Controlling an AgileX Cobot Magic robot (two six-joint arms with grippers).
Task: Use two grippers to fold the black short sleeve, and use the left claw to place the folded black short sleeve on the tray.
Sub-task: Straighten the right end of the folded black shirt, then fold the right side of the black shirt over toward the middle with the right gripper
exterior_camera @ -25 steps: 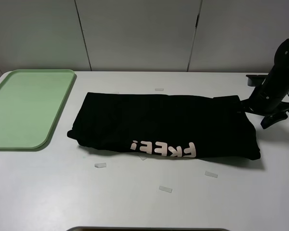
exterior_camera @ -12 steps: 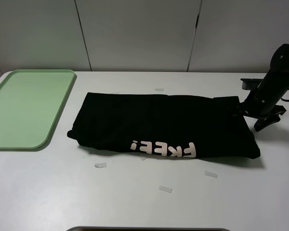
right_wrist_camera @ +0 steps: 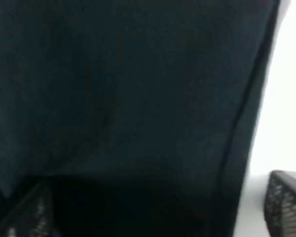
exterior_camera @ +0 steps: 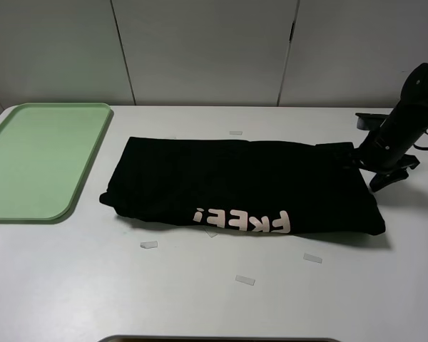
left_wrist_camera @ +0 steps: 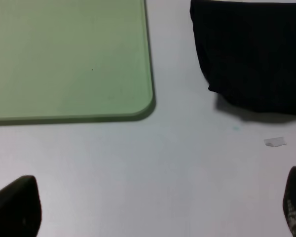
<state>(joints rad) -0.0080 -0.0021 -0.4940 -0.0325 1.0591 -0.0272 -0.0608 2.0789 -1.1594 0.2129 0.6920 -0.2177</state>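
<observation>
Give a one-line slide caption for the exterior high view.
Right tool, open, at the right end of the folded black T-shirt; mint-green tray sits left on the table.

Right claw (exterior_camera: pixel 365 172) closes in
It has slid sideways and now sits at the right-hand end of the black T-shirt (exterior_camera: pixel 235 182).

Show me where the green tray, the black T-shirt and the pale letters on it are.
Tray (exterior_camera: pixel 36 153): exterior high view, its bare floor.
Black short sleeve (exterior_camera: pixel 228 174): exterior high view, middle of the folded cloth.
Pale letters (exterior_camera: pixel 244 219): exterior high view, middle of the row.
</observation>
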